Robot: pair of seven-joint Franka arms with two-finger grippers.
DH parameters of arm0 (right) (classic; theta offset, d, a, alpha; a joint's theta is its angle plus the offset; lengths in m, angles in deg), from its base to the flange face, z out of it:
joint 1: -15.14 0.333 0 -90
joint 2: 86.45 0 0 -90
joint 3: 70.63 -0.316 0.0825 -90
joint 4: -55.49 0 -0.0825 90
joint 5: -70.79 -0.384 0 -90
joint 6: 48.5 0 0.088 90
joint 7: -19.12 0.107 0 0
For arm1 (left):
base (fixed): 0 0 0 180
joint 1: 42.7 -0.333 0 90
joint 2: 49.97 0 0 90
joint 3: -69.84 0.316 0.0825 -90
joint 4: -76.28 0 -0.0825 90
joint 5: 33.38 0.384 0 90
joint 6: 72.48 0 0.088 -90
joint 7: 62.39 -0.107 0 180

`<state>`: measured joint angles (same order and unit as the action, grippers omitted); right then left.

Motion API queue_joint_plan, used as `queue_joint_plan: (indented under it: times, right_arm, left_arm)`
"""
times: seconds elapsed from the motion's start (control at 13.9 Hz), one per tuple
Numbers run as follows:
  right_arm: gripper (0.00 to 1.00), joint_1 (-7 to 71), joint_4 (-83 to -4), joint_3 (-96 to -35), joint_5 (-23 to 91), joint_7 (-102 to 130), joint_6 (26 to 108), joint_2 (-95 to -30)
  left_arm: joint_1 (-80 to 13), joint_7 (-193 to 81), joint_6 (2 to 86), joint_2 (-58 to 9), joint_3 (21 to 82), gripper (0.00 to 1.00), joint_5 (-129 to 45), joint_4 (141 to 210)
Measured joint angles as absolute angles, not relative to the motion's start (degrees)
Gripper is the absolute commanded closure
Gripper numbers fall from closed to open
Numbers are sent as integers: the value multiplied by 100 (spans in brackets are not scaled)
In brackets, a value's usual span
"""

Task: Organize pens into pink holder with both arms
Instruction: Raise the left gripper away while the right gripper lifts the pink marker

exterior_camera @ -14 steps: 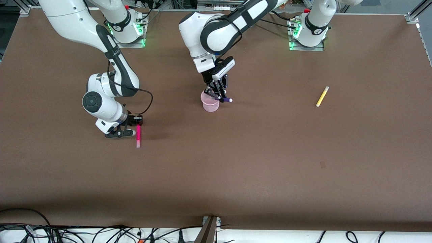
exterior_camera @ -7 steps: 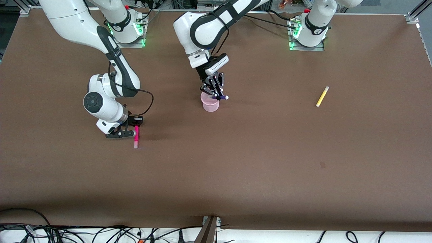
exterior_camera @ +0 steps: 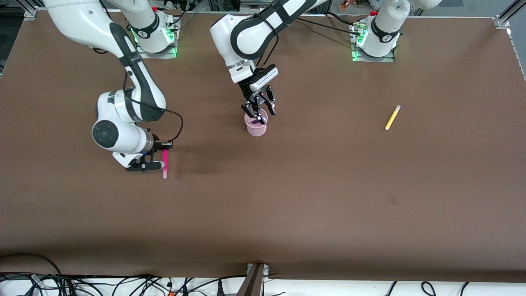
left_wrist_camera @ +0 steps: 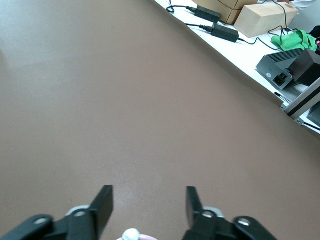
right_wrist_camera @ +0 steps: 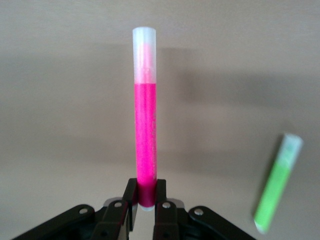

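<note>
Starting nearest the front camera:
Table (exterior_camera: 263, 213): brown top, with a wide bare stretch along its camera-side edge.
Right gripper (exterior_camera: 162, 159): low over the table toward the right arm's end, fingers (right_wrist_camera: 131, 197) clenched on one end of the hot pink pen (exterior_camera: 165, 164).
Hot pink pen: sticks out straight from the fingers, pale cap (right_wrist_camera: 144, 36) at the free end.
Lime green pen (right_wrist_camera: 277, 191): lies on the table near the pink one, seen only in the right wrist view.
Yellow pen (exterior_camera: 392, 117): alone toward the left arm's end, open table all round it, well clear of the edges.
Pink holder (exterior_camera: 256, 124): upright near mid-table, with the dark purple pen (exterior_camera: 258, 121) inside it.
Left gripper (exterior_camera: 259, 107): just above the holder's rim, fingers (left_wrist_camera: 103, 202) spread apart and released, grasping nothing; a whitish pen tip (left_wrist_camera: 131, 234) shows between them.
</note>
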<state>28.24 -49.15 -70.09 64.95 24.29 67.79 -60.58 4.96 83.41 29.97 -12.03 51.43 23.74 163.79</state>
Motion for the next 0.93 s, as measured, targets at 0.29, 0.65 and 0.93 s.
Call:
queue_joint_plan:
  times: [0.29, 0.65, 0.93]
  right_arm:
    - [100, 2816, -3714, -7001, 5789, 2919, 4511, -6251]
    - [100, 2846, -3382, -7020, 4561, 4324, 3720, -6198]
    - [100, 3082, -3382, -7046, 3345, 5670, 3609, -6024]
  left_arm:
    - [409, 7989, 2767, -1406, 5148, 17, 2068, 16160]
    - [-615, 5116, 2755, -2539, 5173, 14, -163, 15816]
    - [-1765, 2846, 2454, -3453, 5190, 0, -1650, 15786]
